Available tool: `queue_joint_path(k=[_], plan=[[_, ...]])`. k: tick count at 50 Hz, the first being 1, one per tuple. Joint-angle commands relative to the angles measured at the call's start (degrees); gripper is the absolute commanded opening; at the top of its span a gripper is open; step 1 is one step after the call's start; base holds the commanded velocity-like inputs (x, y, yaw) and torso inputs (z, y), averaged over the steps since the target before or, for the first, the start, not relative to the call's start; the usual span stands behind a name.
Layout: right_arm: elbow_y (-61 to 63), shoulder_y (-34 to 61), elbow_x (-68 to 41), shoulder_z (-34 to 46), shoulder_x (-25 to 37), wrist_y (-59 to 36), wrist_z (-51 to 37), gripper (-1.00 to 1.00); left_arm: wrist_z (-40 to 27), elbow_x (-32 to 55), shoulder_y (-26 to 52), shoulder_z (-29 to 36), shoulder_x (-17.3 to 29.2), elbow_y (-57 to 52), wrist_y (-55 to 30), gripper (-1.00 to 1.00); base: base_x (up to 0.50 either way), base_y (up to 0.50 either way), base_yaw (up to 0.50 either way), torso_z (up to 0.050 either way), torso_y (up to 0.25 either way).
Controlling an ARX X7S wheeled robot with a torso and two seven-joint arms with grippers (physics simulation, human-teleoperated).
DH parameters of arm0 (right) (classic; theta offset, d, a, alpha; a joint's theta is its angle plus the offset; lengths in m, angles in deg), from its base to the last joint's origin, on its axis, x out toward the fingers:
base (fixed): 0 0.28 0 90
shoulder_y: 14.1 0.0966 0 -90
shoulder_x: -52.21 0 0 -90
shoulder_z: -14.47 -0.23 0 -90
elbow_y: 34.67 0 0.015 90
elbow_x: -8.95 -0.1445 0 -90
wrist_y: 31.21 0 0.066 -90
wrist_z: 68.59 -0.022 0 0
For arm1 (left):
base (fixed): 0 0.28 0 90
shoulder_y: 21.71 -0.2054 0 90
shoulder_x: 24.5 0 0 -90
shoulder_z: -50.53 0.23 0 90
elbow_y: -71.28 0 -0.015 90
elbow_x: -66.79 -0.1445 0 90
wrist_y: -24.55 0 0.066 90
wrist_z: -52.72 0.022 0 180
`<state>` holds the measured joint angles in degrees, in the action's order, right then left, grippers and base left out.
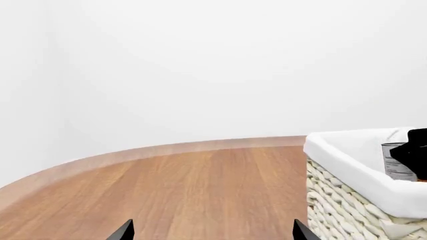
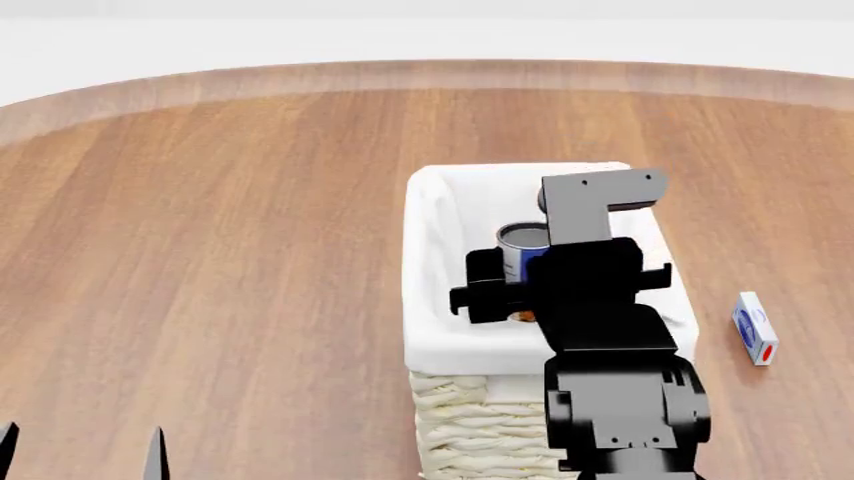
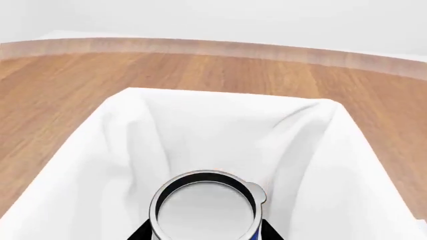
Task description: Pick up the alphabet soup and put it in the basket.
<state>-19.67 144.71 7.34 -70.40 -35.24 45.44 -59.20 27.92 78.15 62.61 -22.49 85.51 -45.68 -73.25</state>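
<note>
The right pincer (image 2: 491, 285) hung over the basket (image 2: 434, 345), clenched on the alphabet soup (image 3: 205, 211) between its jaws, above the liner. Placing step; next, I'd judge, lower and release.

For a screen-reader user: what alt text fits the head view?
The right gripper holds the alphabet soup over the white-lined wicker basket on a wooden table. A small white box lies to the basket's right.
</note>
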Motion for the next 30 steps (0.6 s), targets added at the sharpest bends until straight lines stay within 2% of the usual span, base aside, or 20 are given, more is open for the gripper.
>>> queue_joint_path(k=[1, 5, 6, 21, 24, 26, 30], plan=[[0.01, 0.21, 1.40, -0.79, 0.02, 0.10, 0.68, -1.00, -0.15, -0.03, 0.10, 0.27, 0.10, 0.16, 0.08, 1.00, 0.00, 0.00, 0.00, 0.000, 0.000], [0.01, 0.11, 1.34, -0.99, 0.08, 0.08, 0.25, -1.00, -0.21, 0.11, 0.05, 0.25, 0.18, 0.01, 0.09, 1.00, 0.00, 0.00, 0.00, 0.000, 0.000], [0.01, 0.11, 1.30, -1.09, 0.08, -0.10, 0.22, 1.00, -0.23, 0.13, 0.05, 0.25, 0.19, 0.03, 0.09, 1.00, 0.00, 0.00, 0.00, 0.000, 0.000], [0.01, 0.00, 1.35, -1.44, 0.47, 1.20, 0.33, 1.00, -0.39, 0.09, 0.33, 0.63, 0.32, 0.17, 0.04, 1.00, 0.00, 0.00, 0.00, 0.000, 0.001], [0.02, 0.00, 0.63, -2.84, 0.48, 7.16, -0.15, 1.00, -0.42, 0.25, 0.35, 0.53, 0.36, 0.31, 0.14, 1.00, 0.00, 0.00, 0.00, 0.000, 0.000], [0.02, 0.07, -0.39, -4.78, 0.40, 15.01, -0.25, 1.00, -0.41, 0.20, 0.42, 0.65, 0.36, 0.42, 0.14, 1.00, 0.00, 0.00, 0.00, 0.000, 0.000], [0.02, 0.41, -0.28, -6.45, 0.24, 18.48, 0.03, 1.00, -0.50, 0.19, 0.42, 0.73, 0.43, 0.29, 0.03, 1.00, 0.00, 0.00, 0.00, 0.000, 0.000]])
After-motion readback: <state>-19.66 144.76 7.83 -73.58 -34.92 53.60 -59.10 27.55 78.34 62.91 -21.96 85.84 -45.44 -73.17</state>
